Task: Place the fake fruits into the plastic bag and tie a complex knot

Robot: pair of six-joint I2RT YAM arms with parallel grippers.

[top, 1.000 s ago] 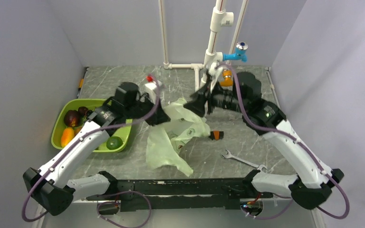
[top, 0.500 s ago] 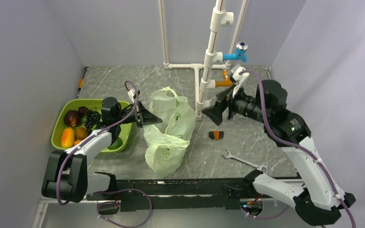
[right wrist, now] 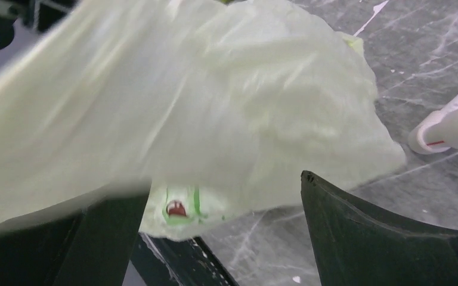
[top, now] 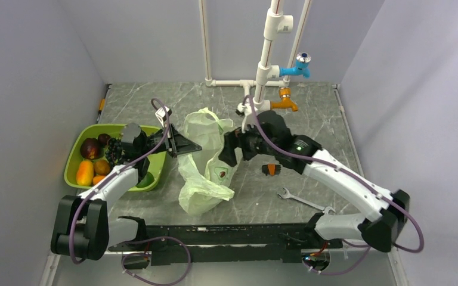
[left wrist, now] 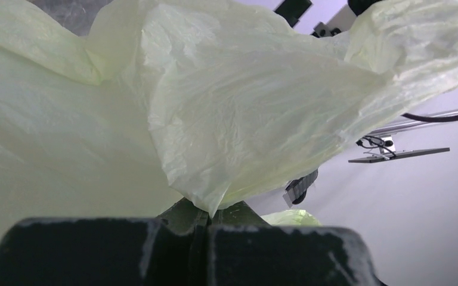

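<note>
Pale green and crinkled, the plastic bag (top: 206,161) sits on the grey marbled table (top: 328,119) between the two arms, just right of the tray. Its top, with a loop handle, stands up toward the far side, while its lower part lies slack toward the near edge. A small red and green printed mark (right wrist: 178,208) shows on the film.

The left gripper (left wrist: 206,215) is pressed together on a fold of the bag. In the left wrist view the film narrows to a point that vanishes between the two black fingers, with no gap showing. The right gripper (top: 228,156) is at the bag's right side, its fingers (right wrist: 370,238) spread wide apart (the film drapes over the one on the left of that view, while the other stands free of it over bare table).

The fake fruits (top: 89,149) that show lie in the lime-green tray (top: 104,127) at the left of the table, apart from the bag. They are two maroon ones, some orange ones, a dark bunch of grapes and a green one partly hidden under the left arm.

Right of the bag lies a small orange and black object (top: 269,170), and nearer the front a silver wrench (top: 301,201). Behind stand white pipes (top: 266,53) with a blue tap (top: 300,64) and an orange tap (top: 285,102).
</note>
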